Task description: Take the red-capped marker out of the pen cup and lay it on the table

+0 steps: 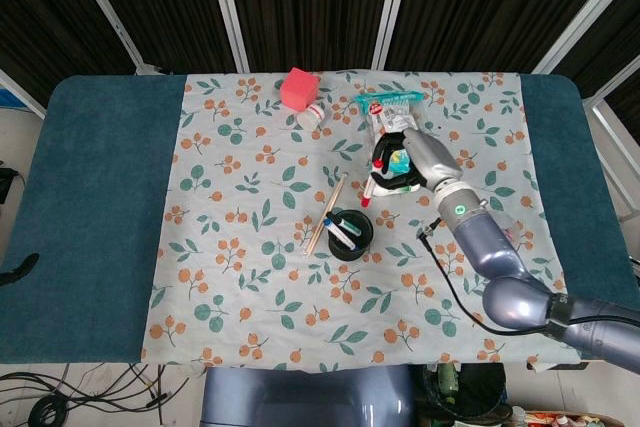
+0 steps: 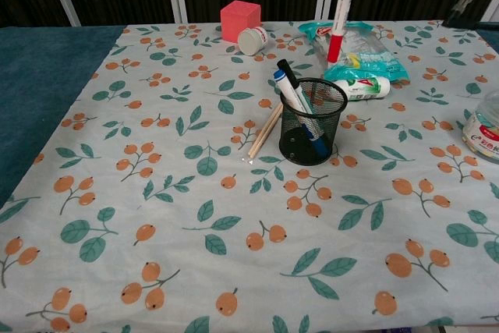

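Observation:
The black mesh pen cup [image 1: 350, 232] [image 2: 313, 132] stands mid-table on the patterned cloth and still holds a blue-capped and a black-capped marker [image 2: 290, 88]. My right hand [image 1: 404, 160] hovers above and behind the cup, over the snack bag, and grips the red-capped marker [image 1: 370, 190] by its upper part. The marker [image 2: 338, 7] hangs nearly upright with its red end down, fully clear of the cup. In the chest view the hand itself is cut off by the top edge. A finger of my left hand shows at the left edge of the head view.
Wooden sticks [image 1: 325, 214] [image 2: 266, 130] lie just left of the cup. A snack bag [image 1: 393, 107] [image 2: 366, 46], a pink cube [image 1: 298, 87] [image 2: 239, 19] and a small white jar [image 1: 313, 115] [image 2: 253, 40] sit at the back. A clear tub [image 2: 483, 126] stands far right.

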